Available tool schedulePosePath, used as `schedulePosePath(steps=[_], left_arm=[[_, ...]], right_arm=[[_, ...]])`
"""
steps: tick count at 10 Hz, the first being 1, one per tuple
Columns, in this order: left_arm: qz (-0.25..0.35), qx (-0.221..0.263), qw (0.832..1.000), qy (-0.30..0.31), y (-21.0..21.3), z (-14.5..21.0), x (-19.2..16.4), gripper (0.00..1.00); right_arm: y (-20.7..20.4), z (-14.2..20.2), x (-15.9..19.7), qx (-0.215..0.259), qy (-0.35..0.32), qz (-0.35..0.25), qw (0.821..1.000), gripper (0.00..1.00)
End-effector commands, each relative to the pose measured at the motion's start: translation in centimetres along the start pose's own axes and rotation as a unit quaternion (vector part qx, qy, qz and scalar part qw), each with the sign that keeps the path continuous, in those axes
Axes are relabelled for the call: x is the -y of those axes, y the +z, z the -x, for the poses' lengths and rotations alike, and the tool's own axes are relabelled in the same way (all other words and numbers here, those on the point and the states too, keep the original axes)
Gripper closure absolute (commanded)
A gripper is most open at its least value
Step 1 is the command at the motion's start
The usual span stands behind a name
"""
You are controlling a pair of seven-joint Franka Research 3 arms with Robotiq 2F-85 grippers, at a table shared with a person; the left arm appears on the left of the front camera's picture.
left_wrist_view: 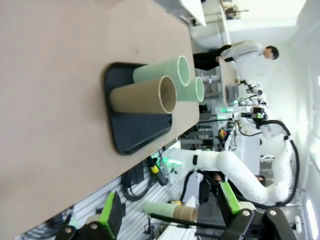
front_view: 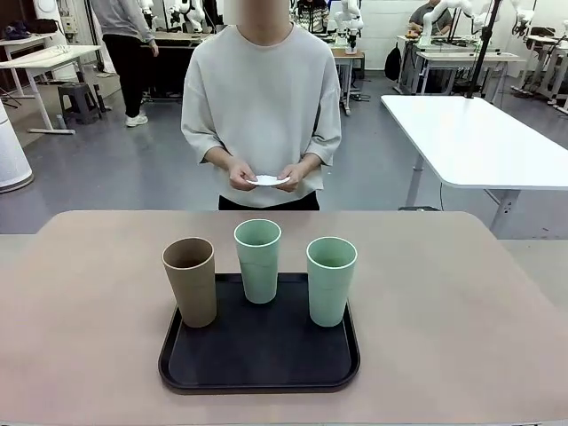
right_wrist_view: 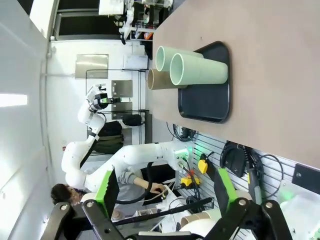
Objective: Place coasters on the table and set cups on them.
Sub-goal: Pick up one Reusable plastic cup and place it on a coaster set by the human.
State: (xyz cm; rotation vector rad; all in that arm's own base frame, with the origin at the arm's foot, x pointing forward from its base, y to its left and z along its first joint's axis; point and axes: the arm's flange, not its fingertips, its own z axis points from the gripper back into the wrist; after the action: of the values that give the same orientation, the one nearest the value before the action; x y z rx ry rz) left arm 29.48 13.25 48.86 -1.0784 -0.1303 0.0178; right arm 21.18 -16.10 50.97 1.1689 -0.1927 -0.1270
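Observation:
Three cups stand upright on a black tray (front_view: 257, 355) on the tan table (front_view: 89, 293): a brown cup (front_view: 190, 281) at the left, a pale green cup (front_view: 257, 260) at the back middle and another green cup (front_view: 331, 280) at the right. The person at the far side holds white coasters (front_view: 267, 180) in both hands above the table's far edge. My left gripper (left_wrist_view: 170, 210) is open and far from the brown cup (left_wrist_view: 142, 95) and the tray (left_wrist_view: 135, 135). My right gripper (right_wrist_view: 165, 192) is open, well away from the nearest green cup (right_wrist_view: 197, 70).
The tan top is bare on both sides of the tray and beyond it. A glossy white table (front_view: 470, 138) stands behind at the right. The other white arm (right_wrist_view: 150, 152) shows off the table's edge in the right wrist view.

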Motion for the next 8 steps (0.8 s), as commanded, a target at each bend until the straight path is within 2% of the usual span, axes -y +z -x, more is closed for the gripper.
schedulePosePath(steps=[1,2,8], left_arm=[[-0.030,-0.006,0.999,-0.012,0.42,-0.17,-0.09,0.00],[0.000,0.000,1.000,0.000,0.00,0.00,0.00,0.00],[0.000,0.000,1.000,0.000,0.00,0.00,0.00,0.00]], right_arm=[[0.08,0.01,0.26,-0.018,0.020,0.037,0.999,0.00],[0.00,0.00,0.00,0.000,0.000,0.000,1.000,0.00],[0.00,0.00,0.00,0.000,0.000,0.000,1.000,0.00]])
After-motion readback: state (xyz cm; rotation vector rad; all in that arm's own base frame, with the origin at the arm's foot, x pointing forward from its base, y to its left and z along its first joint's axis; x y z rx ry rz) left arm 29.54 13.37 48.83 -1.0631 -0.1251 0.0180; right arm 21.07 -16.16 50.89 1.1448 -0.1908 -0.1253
